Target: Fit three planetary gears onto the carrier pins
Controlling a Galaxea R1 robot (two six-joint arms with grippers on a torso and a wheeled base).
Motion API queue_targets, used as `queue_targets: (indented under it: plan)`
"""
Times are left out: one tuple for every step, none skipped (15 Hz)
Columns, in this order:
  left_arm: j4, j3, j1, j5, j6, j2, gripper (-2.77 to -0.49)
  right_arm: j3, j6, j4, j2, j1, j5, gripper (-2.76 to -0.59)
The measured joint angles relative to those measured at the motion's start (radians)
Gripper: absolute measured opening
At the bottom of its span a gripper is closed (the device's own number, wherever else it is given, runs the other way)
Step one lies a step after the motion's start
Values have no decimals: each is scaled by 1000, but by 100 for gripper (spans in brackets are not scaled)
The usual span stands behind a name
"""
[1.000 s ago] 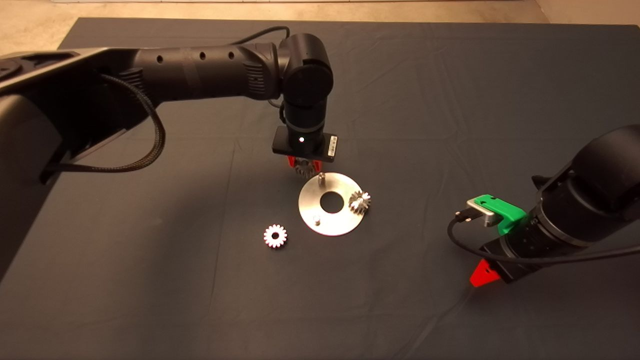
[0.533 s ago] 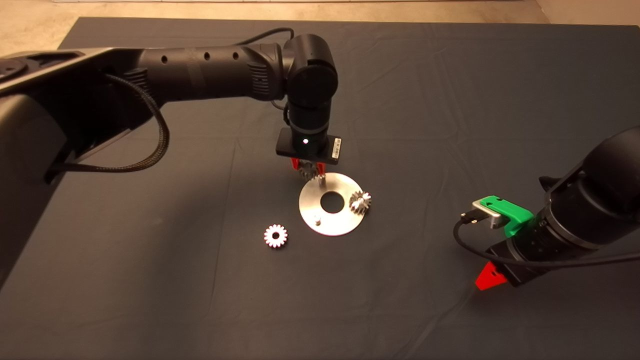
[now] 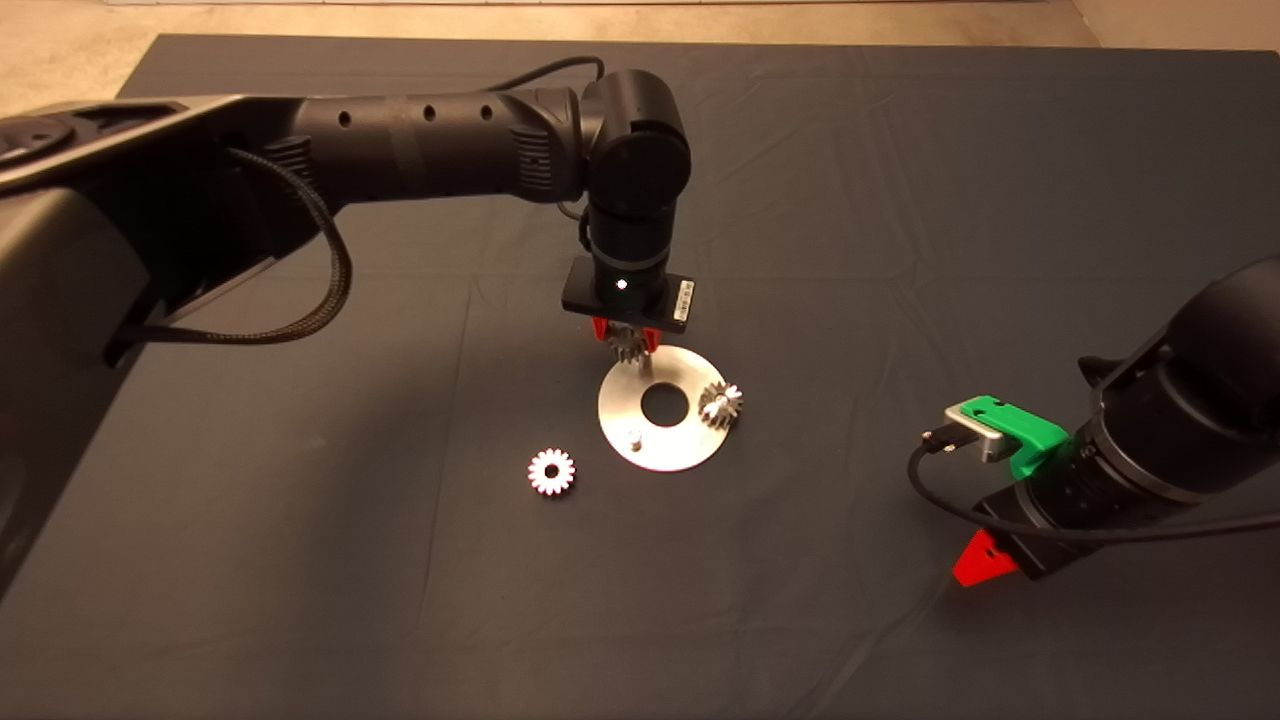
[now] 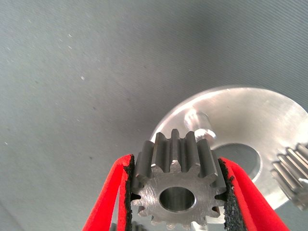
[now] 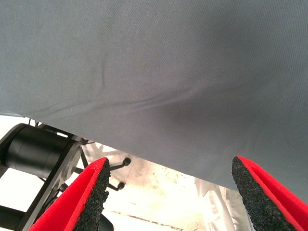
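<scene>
My left gripper (image 3: 627, 343) hangs over the far-left edge of the silver carrier disc (image 3: 672, 438) and is shut on a planetary gear (image 4: 176, 184), its centre hole facing the wrist camera. That gear (image 3: 628, 346) sits just above one carrier pin (image 4: 196, 119). A second gear (image 3: 720, 402) rests on the disc's right side, where a pin would stand. A bare pin (image 3: 633, 435) stands at the disc's near left. The third gear (image 3: 551, 471) lies flat on the mat, left of the disc. My right gripper (image 5: 171, 195) waits open at the lower right, over the mat's edge.
The dark mat (image 3: 900, 200) covers the table, with beige floor (image 3: 60, 50) beyond its far edge. The left arm (image 3: 420, 150) spans the far left half. A black cable (image 3: 960, 505) loops by the right wrist. A black stand (image 5: 38, 154) shows below the mat's edge.
The left gripper has carried its gear rightward and slightly nearer, from just off the disc's far-left rim to over the pin there. The right arm drifted a little toward the lower right.
</scene>
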Motion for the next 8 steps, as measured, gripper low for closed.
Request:
queue_targets:
  plan:
    - [0, -11, 0, 0, 9, 1, -235, 0, 0, 2, 0, 0, 0, -149]
    - [0, -24, 0, 0, 15, 2, -235, 0, 0, 3, 0, 0, 0, -149]
    - [0, -34, 0, 0, 27, 3, -235, 3, 0, 3, 0, 0, 0, -149]
    - [0, -44, 0, 0, 45, 5, -235, 7, 1, 5, 0, 0, 0, -149]
    - [0, -53, 0, 0, 55, 7, -235, 11, 2, 7, 1, 0, 0, -149]
    - [0, -58, 0, 0, 56, 9, -235, 14, 4, 9, 1, 0, 0, -149]
    - [-7, -58, 0, 0, 61, 10, -235, 15, 4, 10, 1, 0, 0, -149]
    - [-20, -58, 0, -2, 64, 12, -235, 16, 6, 10, 3, 0, 0, -149]
